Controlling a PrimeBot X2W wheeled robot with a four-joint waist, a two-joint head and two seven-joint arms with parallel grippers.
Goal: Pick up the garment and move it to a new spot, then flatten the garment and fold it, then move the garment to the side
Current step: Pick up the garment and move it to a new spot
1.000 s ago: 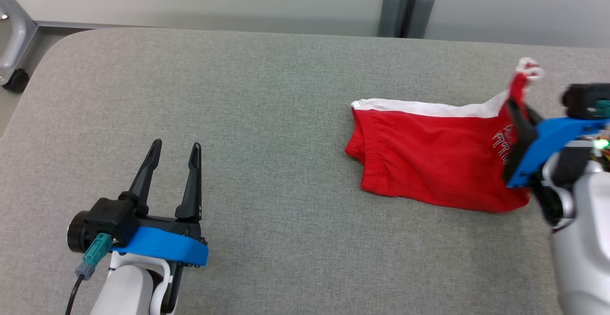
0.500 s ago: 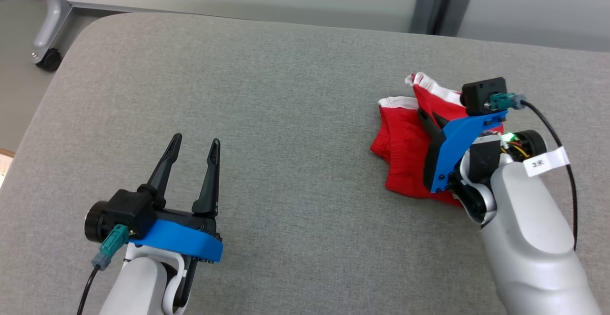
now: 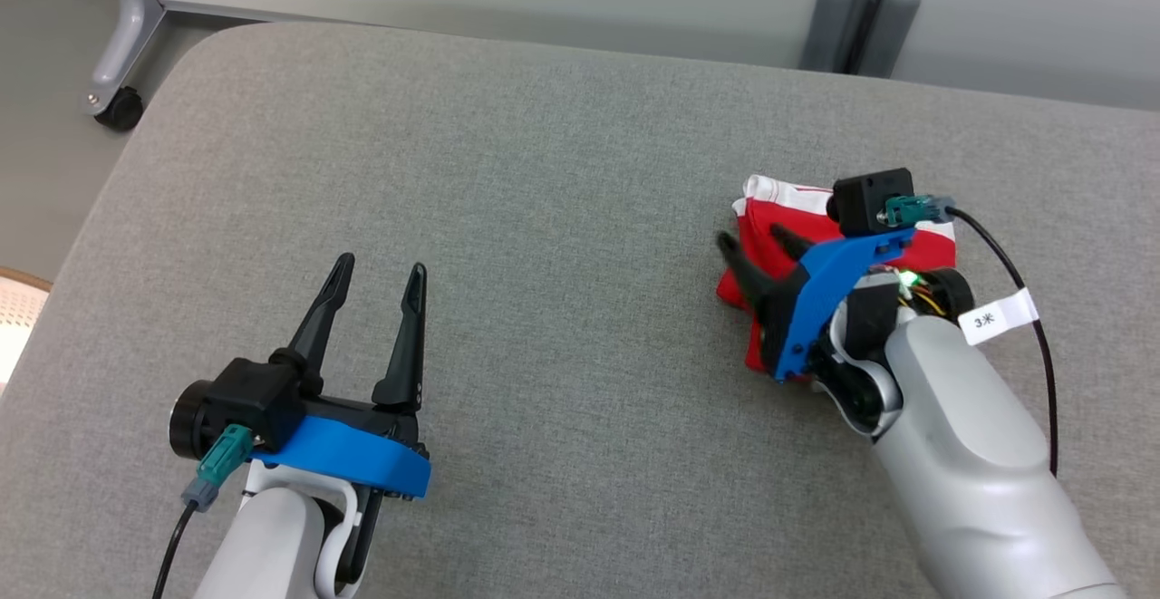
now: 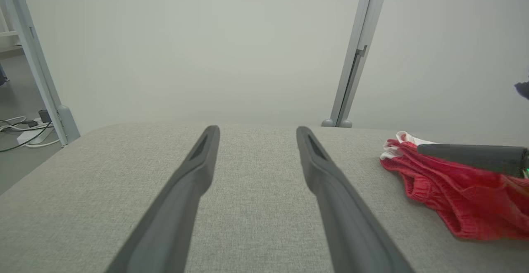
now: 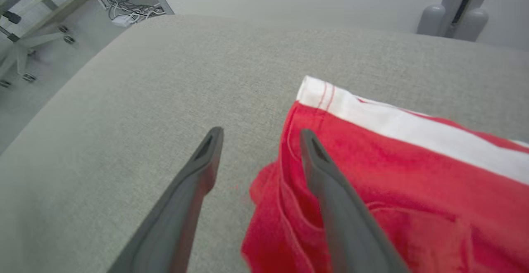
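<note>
The garment point(image 3: 759, 218), red shorts with a white band, lies folded in a small pile on the right of the grey padded table point(image 3: 544, 173). My right gripper point(image 3: 752, 238) hovers at its left edge, open and holding nothing. In the right wrist view the gripper point(image 5: 261, 131) has one finger over the garment point(image 5: 392, 161) and the other over bare table. My left gripper point(image 3: 381, 264) stands open and empty at the lower left, far from the cloth. The left wrist view shows this gripper point(image 4: 257, 130) open, with the garment point(image 4: 454, 198) off to the right.
A wheeled frame leg point(image 3: 118, 110) stands on the floor beyond the table's rounded far-left corner. A grey post point(image 3: 861, 19) rises behind the far edge. Cables point(image 4: 20, 128) lie on the floor to the left.
My right gripper carried the garment's right end leftward over the rest, folding it, then opened and let go. The head camera shifted. My left gripper stayed put.
</note>
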